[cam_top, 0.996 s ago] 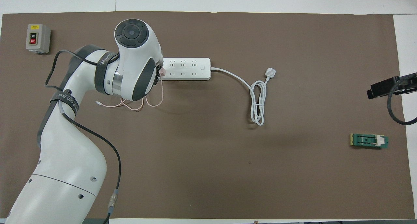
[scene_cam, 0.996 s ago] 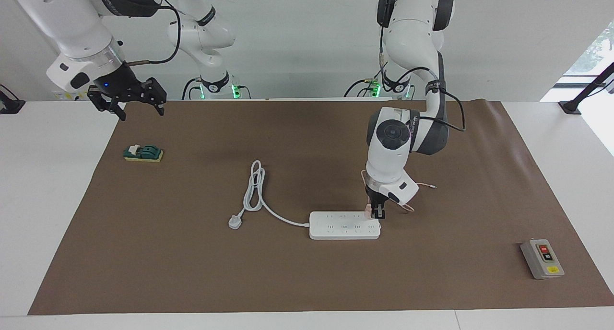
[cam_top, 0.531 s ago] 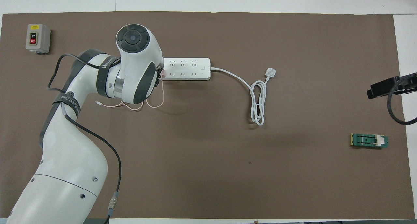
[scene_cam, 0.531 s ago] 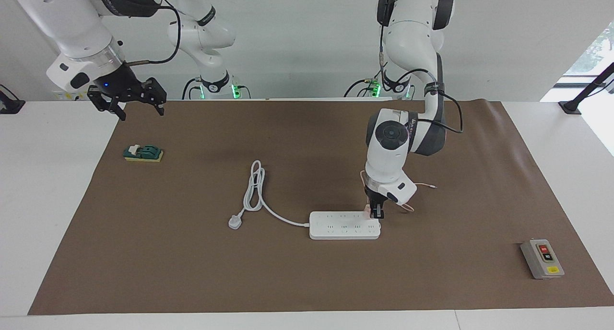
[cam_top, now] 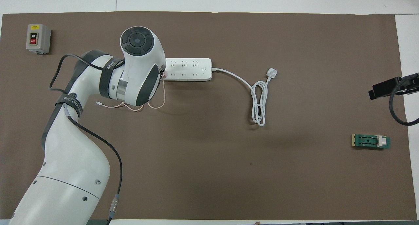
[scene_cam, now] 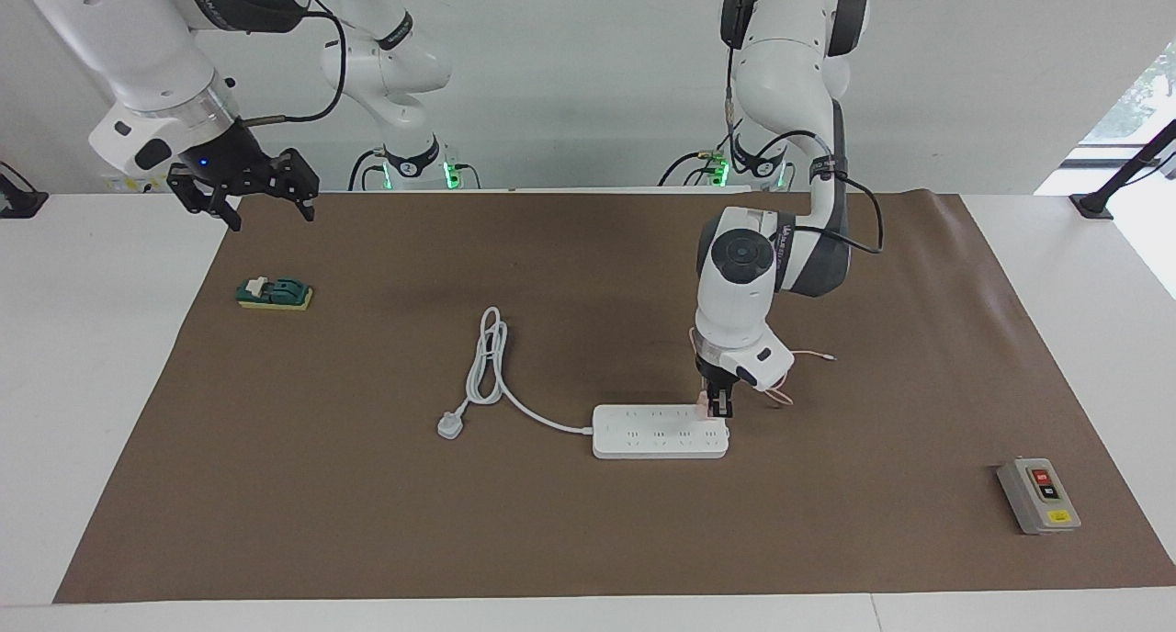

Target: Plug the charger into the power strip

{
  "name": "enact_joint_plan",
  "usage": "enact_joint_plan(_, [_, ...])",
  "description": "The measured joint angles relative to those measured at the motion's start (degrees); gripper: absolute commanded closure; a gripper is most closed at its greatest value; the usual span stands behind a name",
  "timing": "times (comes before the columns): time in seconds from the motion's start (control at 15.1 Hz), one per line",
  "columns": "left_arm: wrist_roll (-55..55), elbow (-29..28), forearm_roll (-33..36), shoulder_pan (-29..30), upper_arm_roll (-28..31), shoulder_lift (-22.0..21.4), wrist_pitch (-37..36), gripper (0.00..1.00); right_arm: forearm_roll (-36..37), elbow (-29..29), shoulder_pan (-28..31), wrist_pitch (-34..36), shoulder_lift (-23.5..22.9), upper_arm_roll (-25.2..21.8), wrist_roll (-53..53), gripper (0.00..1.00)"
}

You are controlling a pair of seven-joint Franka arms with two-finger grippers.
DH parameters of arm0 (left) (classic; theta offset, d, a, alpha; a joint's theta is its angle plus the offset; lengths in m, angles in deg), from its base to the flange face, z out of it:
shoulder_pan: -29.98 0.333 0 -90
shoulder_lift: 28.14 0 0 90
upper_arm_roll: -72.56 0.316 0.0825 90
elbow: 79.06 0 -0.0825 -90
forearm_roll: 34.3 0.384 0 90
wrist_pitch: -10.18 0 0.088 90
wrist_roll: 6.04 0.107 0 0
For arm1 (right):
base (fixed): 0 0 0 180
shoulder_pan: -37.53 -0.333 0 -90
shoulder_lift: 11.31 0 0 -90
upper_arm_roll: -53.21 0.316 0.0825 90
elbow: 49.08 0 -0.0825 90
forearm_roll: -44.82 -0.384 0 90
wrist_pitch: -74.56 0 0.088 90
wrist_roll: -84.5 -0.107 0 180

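Left gripper point(scene_cam: 718, 408) clamped on small pale pink cube charger point(scene_cam: 705, 404), w/ charger pressed onto long flat white power strip point(scene_cam: 660, 431).

Charger sits at strip's end toward left arm's side, in the socket row nearer the robots; how deep the prongs sit is hidden. Its thin pink cable point(scene_cam: 790, 375) loops on brown mat point(scene_cam: 588, 540) nearer the robots than strip. Strip's thick white cord point(scene_cam: 491, 361) coils toward right arm's end, ending in white plug point(scene_cam: 449, 425). Grey box w/ red & black buttons point(scene_cam: 1039, 495): "ON"/"OFF" readable in overhead view, yellow label text too small. Green clip-like block on yellow base point(scene_cam: 274, 293) near right arm's end. Right gripper point(scene_cam: 246, 191) waits raised over mat corner, fingers spread, holding nothing. Arm wrists carry lettering, not legible.
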Motion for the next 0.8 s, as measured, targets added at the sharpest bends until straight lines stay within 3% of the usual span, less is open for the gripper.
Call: enact_joint_plan(0.8, [-0.46, 0.10, 1.23, -0.67, 0.32, 0.20, -0.03, 1.00, 0.00, 0.00, 0.00, 0.00, 0.00, 0.00, 0.00, 0.00])
